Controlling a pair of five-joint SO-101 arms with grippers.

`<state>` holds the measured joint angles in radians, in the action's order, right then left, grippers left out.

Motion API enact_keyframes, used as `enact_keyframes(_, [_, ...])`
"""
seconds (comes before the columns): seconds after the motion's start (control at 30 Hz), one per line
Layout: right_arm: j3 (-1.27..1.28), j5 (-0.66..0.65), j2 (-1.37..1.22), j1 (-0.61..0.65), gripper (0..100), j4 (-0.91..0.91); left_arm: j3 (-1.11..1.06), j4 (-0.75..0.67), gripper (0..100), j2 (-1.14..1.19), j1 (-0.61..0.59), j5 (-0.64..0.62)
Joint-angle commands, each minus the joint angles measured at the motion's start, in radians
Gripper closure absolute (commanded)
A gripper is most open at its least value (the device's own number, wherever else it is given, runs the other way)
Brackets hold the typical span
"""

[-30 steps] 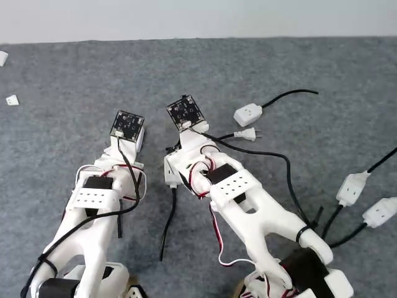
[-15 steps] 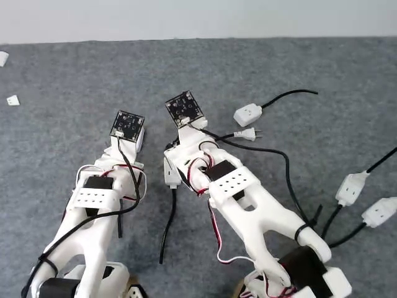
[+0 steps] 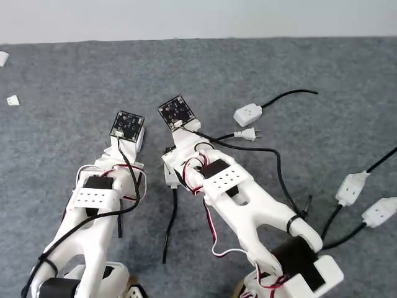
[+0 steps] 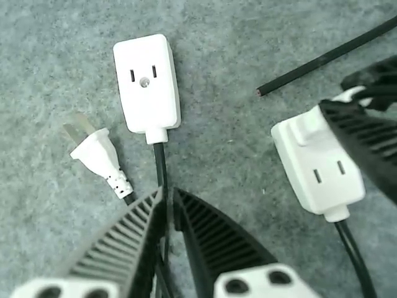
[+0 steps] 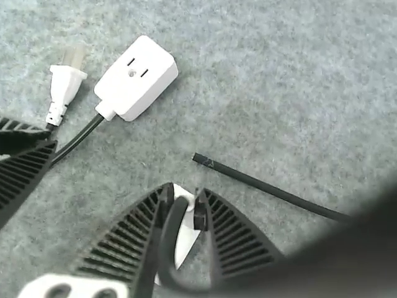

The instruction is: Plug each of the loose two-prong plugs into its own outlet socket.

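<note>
A grey carpeted table (image 3: 74, 68) lies under both arms. The left claw (image 4: 169, 194) is clenched on the black cord (image 4: 159, 164) of a white first socket (image 4: 147, 81), which is laid flat just ahead of the fingertips, slots facing up. A loose near plug (image 4: 93, 149) is found just beside that socket and close to the left claw's tip, untouched by it (its prongs point away from the claw). The right claw (image 5: 183, 192) is closed on the cord end of a plug that sits in a second socket (image 4: 316, 164), which is kept just beside the left claw, apart from the first socket. A bare cable end (image 5: 205, 160) lies just ahead of the right claw. Farther out from the right claw, a far plug (image 3: 248, 133) and a far socket (image 3: 248, 113) are seen close together but not joined.
</note>
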<state>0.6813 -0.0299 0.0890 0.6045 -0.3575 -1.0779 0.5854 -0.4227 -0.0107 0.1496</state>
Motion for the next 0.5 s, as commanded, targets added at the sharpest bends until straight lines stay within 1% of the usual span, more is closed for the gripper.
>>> enact_keyframes(0.0, [-0.051, -0.012, 0.004, 0.004, 99.1, -0.010, 0.013, -0.026, 98, -0.032, -0.017, -0.008])
enact_keyframes(0.1, [-0.041, -0.012, 0.004, 0.012, 99.1, -0.068, 0.015, -0.043, 98, -0.032, -0.040, -0.011])
enact_keyframes(0.23, [-0.041, -0.014, -0.004, 0.021, 99.1, -0.150, 0.012, -0.051, 98, -0.032, -0.041, -0.012])
enact_keyframes(0.37, [-0.074, -0.061, -0.084, 0.024, 99.1, -0.163, 0.013, -0.052, 98, -0.032, -0.051, -0.012])
enact_keyframes(0.47, [-0.149, -0.063, -0.143, 0.024, 99.1, -0.254, 0.015, -0.052, 98, -0.032, -0.055, -0.012])
